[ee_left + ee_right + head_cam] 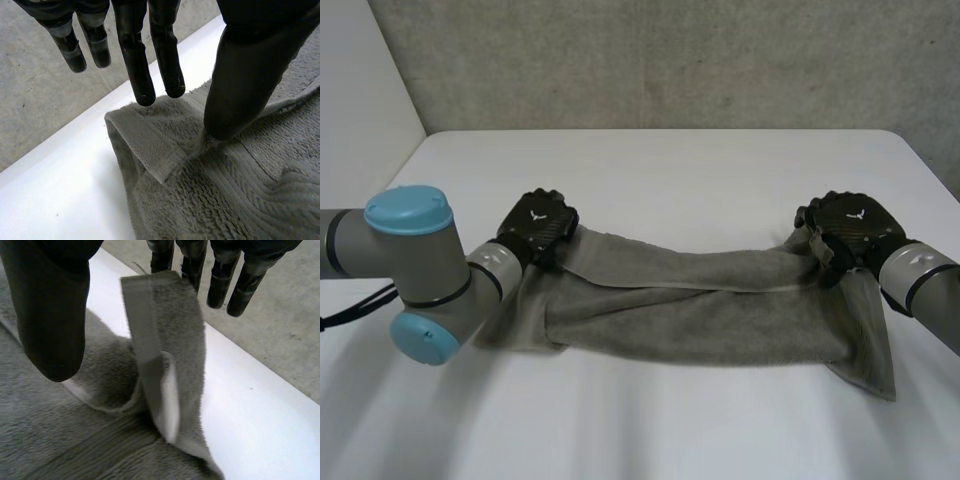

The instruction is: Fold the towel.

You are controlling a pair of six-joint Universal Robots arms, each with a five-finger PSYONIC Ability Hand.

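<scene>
Open hands resting at the towel (720,310)'s far corners.
The left hand (538,222) is thumbing one down; the other is leaning, lifted, against straight fingers (220,287) of the right hand (848,230).

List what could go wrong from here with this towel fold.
1. The left hand is open, with only its thumb tip on the towel; lifting now could leave that corner behind.
2. That corner is doubled over, so the fold may come out creased.
3. At the right hand a strip of towel stands up off the table; if it slips, that end may sag.
</scene>
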